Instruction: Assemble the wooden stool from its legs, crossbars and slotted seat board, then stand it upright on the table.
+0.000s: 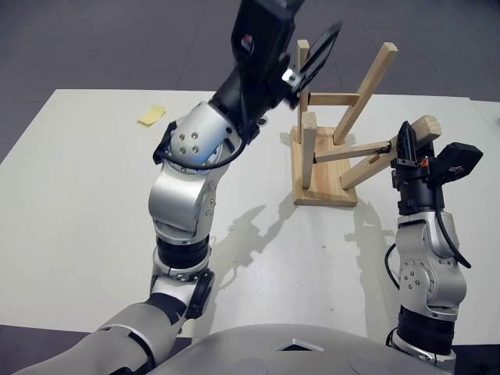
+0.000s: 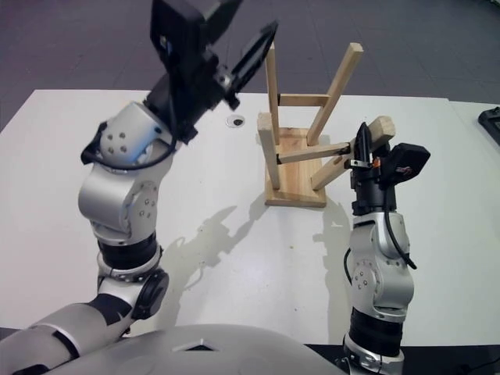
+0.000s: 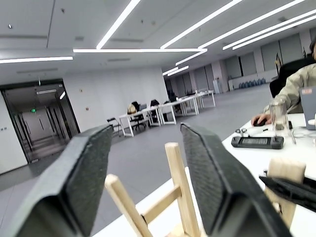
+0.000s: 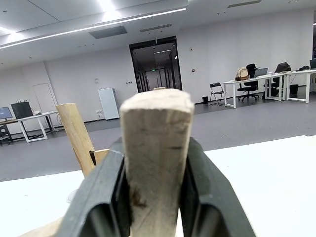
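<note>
Stool sits upside down toward the far right of the white desk, its slotted seat board flat on the surface and its four legs pointing up and splaying outward. A crossbar joins the two far legs, and another runs between the two near ones.

On the stool's right side, the right pincer is clenched around the top end of the near right leg, which leans out away from the seat board. The right wrist view shows the square wooden end held snugly between the two black pads.

The left pincer hangs raised above the stool's left side, released, with its fingers about half open and nothing between them. It is close to the top of the far left leg but does not touch it.

A yellow sticky note lies on the desk well to the left of the stool.
</note>
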Controlling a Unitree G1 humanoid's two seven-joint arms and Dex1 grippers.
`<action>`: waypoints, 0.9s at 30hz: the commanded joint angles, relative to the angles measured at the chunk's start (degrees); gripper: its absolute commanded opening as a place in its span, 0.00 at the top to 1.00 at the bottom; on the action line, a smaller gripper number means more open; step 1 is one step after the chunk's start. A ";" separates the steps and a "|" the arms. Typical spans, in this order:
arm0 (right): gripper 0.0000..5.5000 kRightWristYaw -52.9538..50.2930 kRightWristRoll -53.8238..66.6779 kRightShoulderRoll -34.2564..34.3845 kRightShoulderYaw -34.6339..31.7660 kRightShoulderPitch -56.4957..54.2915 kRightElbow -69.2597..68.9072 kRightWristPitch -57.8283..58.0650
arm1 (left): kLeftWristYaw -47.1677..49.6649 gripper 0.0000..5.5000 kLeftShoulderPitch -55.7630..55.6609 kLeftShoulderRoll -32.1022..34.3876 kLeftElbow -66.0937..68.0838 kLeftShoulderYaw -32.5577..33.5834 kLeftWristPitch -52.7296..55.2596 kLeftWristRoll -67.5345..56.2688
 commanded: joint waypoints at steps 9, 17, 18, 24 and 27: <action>0.81 2.95 -4.93 -4.59 1.88 4.08 9.50 2.46 | 3.17 0.91 4.12 3.39 6.46 -4.62 -5.95 1.30; 0.80 4.58 -5.80 -7.77 2.34 4.62 12.86 1.13 | 4.11 1.00 2.35 4.00 8.47 -6.67 -8.27 2.41; 0.80 4.49 -4.43 -7.51 1.68 4.36 13.05 1.36 | 4.17 1.00 2.16 3.69 8.70 -6.43 -8.38 2.05; 0.80 5.33 -0.17 -6.24 0.61 4.23 12.88 1.71 | 6.30 1.00 -0.29 1.95 8.96 -2.60 -7.58 -0.18; 0.80 5.29 0.00 -5.89 1.11 4.66 12.05 1.86 | 9.77 1.00 -7.27 -2.35 7.15 4.47 -4.21 -6.72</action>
